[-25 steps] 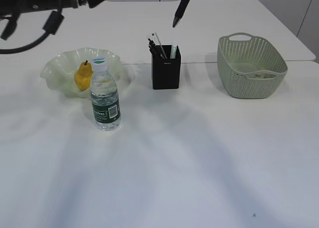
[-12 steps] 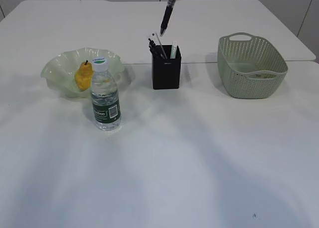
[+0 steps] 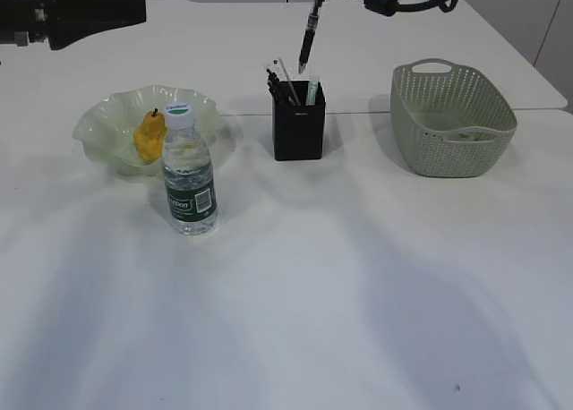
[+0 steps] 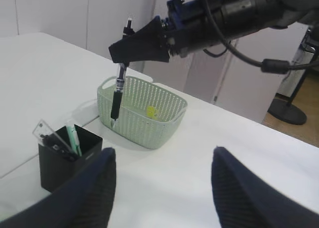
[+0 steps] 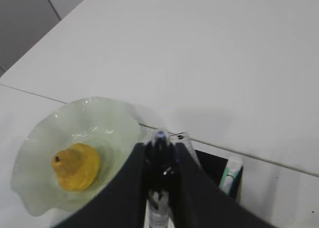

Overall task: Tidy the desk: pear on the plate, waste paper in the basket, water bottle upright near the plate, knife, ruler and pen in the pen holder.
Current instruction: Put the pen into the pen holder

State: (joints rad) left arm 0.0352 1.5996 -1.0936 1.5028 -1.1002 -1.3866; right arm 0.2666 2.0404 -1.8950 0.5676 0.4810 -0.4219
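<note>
A light, stiff, slick pen (image 3: 309, 36) is pinched near its top by the right jaws, tip-down above the holder (image 3: 298, 121); the left jaws are held wide and empty.

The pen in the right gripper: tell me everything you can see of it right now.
The pen is a slim black stick pen with a clear barrel section showing in the left wrist view. It hangs nearly upright, tip down, clamped near its upper end by the right gripper. Its tip sits above the pen holder, not yet inside, touching nothing else. The holder already carries other items.
</note>
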